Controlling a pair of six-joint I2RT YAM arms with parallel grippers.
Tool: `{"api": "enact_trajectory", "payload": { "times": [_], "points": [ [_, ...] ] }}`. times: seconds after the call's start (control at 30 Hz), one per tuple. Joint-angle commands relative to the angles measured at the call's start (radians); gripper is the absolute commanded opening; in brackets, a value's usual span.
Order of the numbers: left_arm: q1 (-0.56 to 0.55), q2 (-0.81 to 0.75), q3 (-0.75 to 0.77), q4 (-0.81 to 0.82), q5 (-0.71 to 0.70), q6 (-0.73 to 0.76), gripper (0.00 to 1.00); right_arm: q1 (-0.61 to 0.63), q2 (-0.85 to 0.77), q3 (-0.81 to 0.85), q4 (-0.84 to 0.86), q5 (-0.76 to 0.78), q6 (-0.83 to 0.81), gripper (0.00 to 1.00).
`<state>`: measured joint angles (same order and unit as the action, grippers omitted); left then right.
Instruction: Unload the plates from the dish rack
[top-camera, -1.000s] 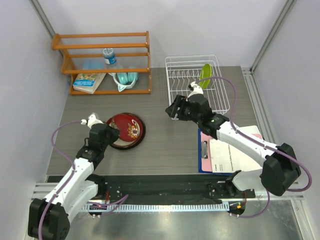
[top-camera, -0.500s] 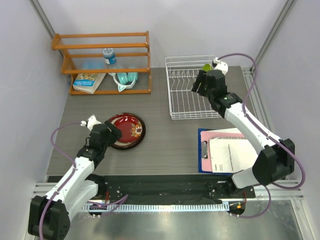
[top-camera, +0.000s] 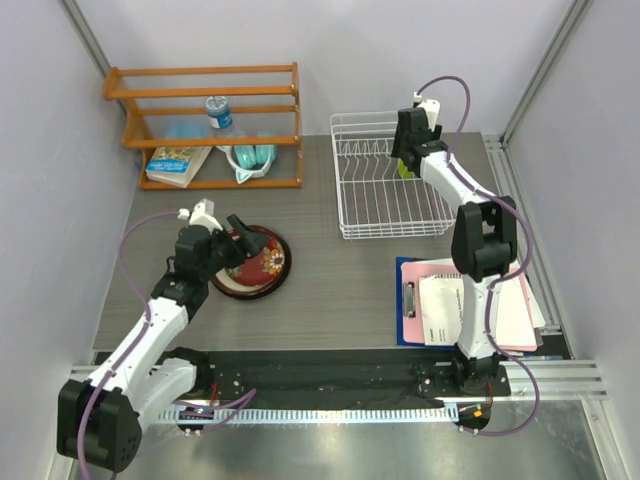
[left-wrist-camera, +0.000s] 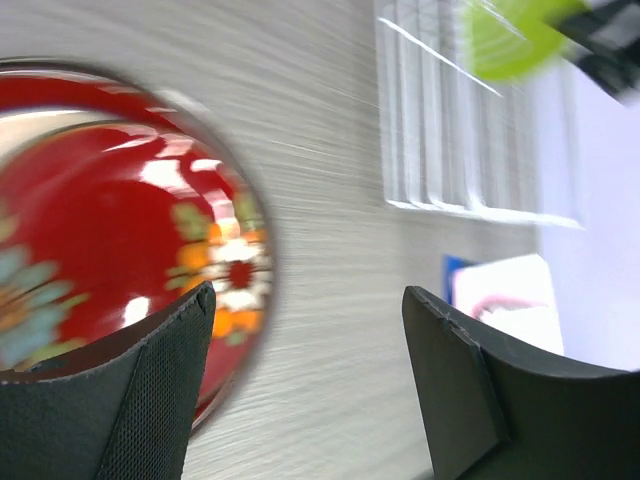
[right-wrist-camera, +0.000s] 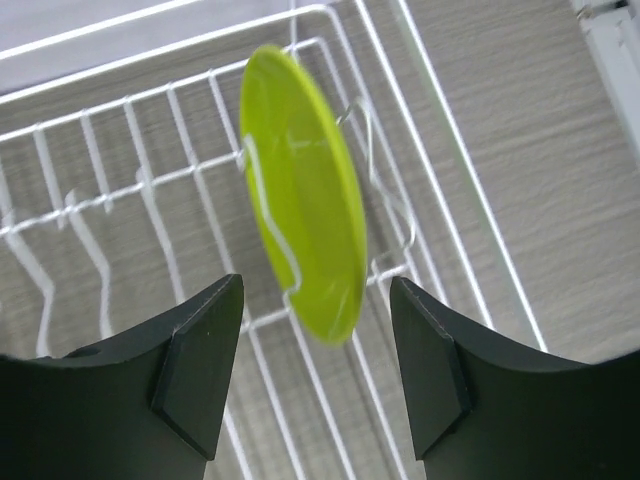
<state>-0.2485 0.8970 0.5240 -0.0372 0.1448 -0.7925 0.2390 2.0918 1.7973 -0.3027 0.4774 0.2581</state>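
The left arm rises from its base at 7 o'clock and bends at the elbow, bringing the left gripper low over the 10 o'clock edge of the red plate. That plate lies flat on the table at about 9 o'clock. In the wrist view the fingers stand wide apart with nothing between them.

The right arm stretches almost straight toward 12 o'clock, over the rack at the table's 1 o'clock. The right gripper points down at the rack's far right corner, fingers spread and holding nothing. The green plate stands on edge in the tines there, just beyond the fingertips and not touched by them.
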Motion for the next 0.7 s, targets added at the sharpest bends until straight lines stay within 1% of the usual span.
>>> {"api": "enact_trajectory", "payload": {
  "times": [0.0, 0.1, 0.17, 0.2, 0.23, 0.3, 0.33, 0.53, 0.63, 0.67],
  "points": [
    [0.0, 0.071, 0.047, 0.178, 0.245, 0.032, 0.76, -0.015, 0.079, 0.195, -0.021, 0.081, -0.105, 0.66],
    [0.0, 0.114, 0.031, 0.226, 0.257, 0.026, 0.76, -0.029, 0.148, 0.27, -0.041, 0.059, -0.128, 0.64],
    [0.002, 0.147, 0.024, 0.256, 0.266, 0.018, 0.76, -0.033, 0.188, 0.306, -0.052, 0.049, -0.138, 0.57],
    [0.002, 0.16, 0.025, 0.263, 0.269, 0.016, 0.76, -0.036, 0.197, 0.312, -0.052, 0.043, -0.137, 0.52],
    [0.002, 0.186, 0.027, 0.266, 0.274, 0.015, 0.76, -0.038, 0.208, 0.315, -0.058, 0.037, -0.137, 0.31],
    [0.002, 0.207, 0.031, 0.278, 0.289, 0.009, 0.75, -0.04, 0.212, 0.31, -0.069, 0.033, -0.129, 0.17],
    [0.002, 0.218, 0.033, 0.284, 0.292, 0.006, 0.75, -0.041, 0.214, 0.309, -0.072, 0.029, -0.128, 0.02],
    [0.002, 0.249, 0.028, 0.312, 0.305, -0.013, 0.74, -0.041, 0.189, 0.292, -0.079, 0.043, -0.131, 0.01],
    [0.002, 0.253, 0.031, 0.315, 0.311, -0.022, 0.74, -0.029, 0.162, 0.286, -0.056, 0.107, -0.17, 0.01],
    [0.0, 0.252, 0.03, 0.315, 0.311, -0.022, 0.74, -0.024, 0.146, 0.283, -0.047, 0.166, -0.19, 0.01]
  ]
}}
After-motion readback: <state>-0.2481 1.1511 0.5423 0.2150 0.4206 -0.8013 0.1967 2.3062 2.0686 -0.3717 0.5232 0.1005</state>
